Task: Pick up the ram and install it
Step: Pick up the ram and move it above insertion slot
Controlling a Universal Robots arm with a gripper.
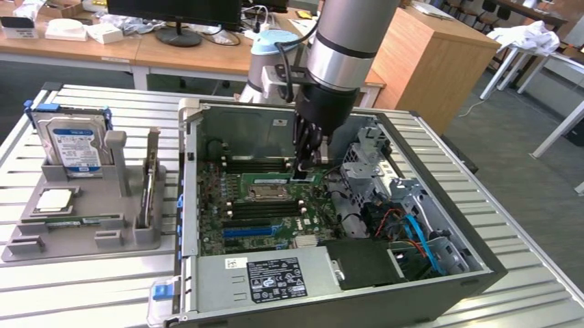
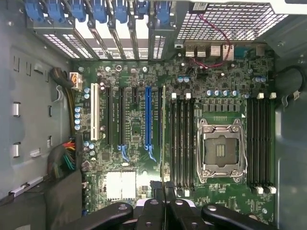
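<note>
My gripper [image 1: 306, 171] reaches down into the open computer case [image 1: 474, 225] over the motherboard [image 1: 264, 205]. It is shut on the ram [image 2: 163, 134], which the wrist view shows edge-on as a thin green strip running out from between the fingertips. The gripper [image 2: 163, 184] holds the stick upright, parallel to the black memory slots [image 2: 182, 139] and along the outer edge of that bank, on the side away from the empty processor socket [image 2: 221, 151]. Whether the ram touches a slot I cannot tell.
A grey holder [image 1: 82, 225] on the slatted table at the exterior view's left carries a hard drive [image 1: 78, 143], a square silver chip [image 1: 53, 199] and an upright card [image 1: 149, 181]. Drive cages and cables [image 1: 411, 225] crowd the case's right side; the power supply [image 1: 264, 277] lies near its front.
</note>
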